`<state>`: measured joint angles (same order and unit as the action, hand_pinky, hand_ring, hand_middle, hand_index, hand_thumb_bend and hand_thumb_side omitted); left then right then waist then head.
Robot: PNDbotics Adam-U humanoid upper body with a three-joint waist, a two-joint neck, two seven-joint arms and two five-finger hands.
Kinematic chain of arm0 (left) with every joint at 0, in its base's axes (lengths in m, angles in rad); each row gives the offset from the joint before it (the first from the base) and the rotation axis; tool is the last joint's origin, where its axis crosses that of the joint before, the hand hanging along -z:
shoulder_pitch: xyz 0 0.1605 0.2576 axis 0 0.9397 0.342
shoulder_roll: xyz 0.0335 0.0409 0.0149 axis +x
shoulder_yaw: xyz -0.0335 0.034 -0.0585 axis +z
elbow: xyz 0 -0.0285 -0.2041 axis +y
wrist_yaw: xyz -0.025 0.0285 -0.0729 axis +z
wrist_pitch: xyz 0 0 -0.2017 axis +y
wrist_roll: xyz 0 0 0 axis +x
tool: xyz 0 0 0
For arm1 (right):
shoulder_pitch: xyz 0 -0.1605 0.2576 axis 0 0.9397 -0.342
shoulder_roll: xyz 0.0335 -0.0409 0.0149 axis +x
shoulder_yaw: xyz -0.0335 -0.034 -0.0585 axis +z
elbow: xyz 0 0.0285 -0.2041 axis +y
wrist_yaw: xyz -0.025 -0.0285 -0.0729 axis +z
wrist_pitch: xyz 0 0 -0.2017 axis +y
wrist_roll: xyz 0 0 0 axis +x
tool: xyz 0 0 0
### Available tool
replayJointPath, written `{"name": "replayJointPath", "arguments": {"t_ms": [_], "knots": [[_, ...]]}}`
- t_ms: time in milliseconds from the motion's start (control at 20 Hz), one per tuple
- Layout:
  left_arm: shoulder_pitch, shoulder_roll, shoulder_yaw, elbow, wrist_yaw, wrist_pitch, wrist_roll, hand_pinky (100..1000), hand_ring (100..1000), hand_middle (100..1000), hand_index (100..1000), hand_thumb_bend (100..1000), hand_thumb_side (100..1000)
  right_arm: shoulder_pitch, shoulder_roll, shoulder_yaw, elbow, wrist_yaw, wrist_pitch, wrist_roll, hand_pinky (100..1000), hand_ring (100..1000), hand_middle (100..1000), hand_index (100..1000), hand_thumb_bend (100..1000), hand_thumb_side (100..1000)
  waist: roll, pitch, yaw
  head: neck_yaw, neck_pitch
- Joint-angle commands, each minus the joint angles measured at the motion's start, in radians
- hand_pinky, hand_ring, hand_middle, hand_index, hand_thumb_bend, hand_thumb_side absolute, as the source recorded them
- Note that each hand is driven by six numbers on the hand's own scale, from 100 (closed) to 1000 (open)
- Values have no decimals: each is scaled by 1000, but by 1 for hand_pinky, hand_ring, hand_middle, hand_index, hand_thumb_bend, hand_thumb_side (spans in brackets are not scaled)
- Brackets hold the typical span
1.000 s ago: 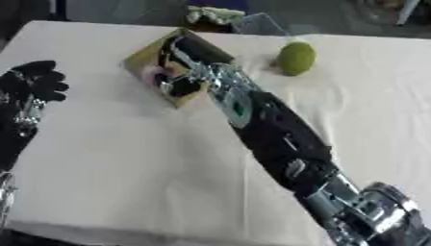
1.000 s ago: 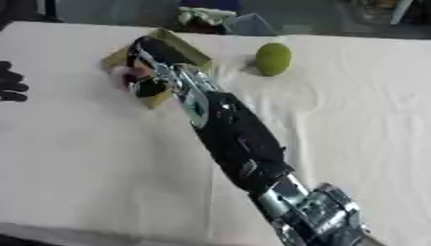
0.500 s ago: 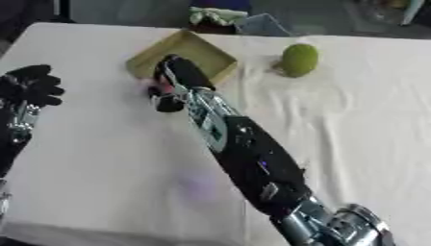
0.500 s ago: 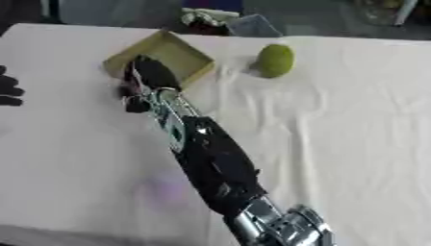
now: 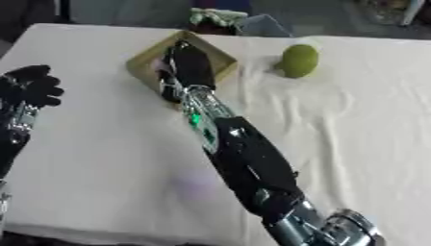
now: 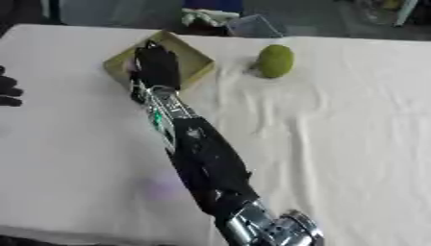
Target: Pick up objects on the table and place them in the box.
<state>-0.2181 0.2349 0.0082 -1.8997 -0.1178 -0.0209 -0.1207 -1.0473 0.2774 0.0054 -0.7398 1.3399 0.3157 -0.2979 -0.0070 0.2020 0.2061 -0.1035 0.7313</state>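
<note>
An olive-tan open box (image 5: 222, 57) sits on the white cloth at the back, left of centre. My right hand (image 5: 192, 65) reaches over it from the lower right, fingers curled above its inside. A small pinkish thing (image 5: 157, 63) shows at the hand's left side inside the box; I cannot make out more of it. A green round fruit (image 5: 299, 59) lies on the cloth to the right of the box, apart from the hand. My left hand (image 5: 30, 86) rests open near the left edge, fingers pointing right, holding nothing.
My right arm (image 5: 244, 158) crosses the table's middle diagonally. Behind the box, at the far edge, lie a white-and-green bundle (image 5: 215, 17) and a clear container (image 5: 262, 26). The cloth (image 5: 362, 125) is wrinkled right of the arm.
My right hand has moved from the box's near-left edge up over its inside, and its fingers are still curled. The pinkish thing now shows inside the box. The left hand stayed put.
</note>
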Motion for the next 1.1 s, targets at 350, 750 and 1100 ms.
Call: {"name": "replayJointPath", "arguments": {"t_ms": [350, 750, 1100], "knots": [[-14, 8, 4, -19, 3, -1, -2, 662, 667, 639, 804, 380, 730, 1, 34, -57, 49, 173, 28, -95, 754, 789, 772, 925, 442, 438, 12, -17, -5, 2, -16], [-10, 10, 6, -18, 2, -1, 0, 663, 667, 639, 804, 380, 730, -57, -16, -75, 9, 149, 19, -55, 760, 800, 782, 931, 389, 410, 12, -23, -20, 9, -16], [-5, 15, 10, -16, -2, 0, 2, 663, 667, 639, 804, 380, 730, -131, -135, -125, 16, 54, 81, -14, 769, 821, 818, 945, 344, 400, 7, -27, -45, 7, -22]]}}
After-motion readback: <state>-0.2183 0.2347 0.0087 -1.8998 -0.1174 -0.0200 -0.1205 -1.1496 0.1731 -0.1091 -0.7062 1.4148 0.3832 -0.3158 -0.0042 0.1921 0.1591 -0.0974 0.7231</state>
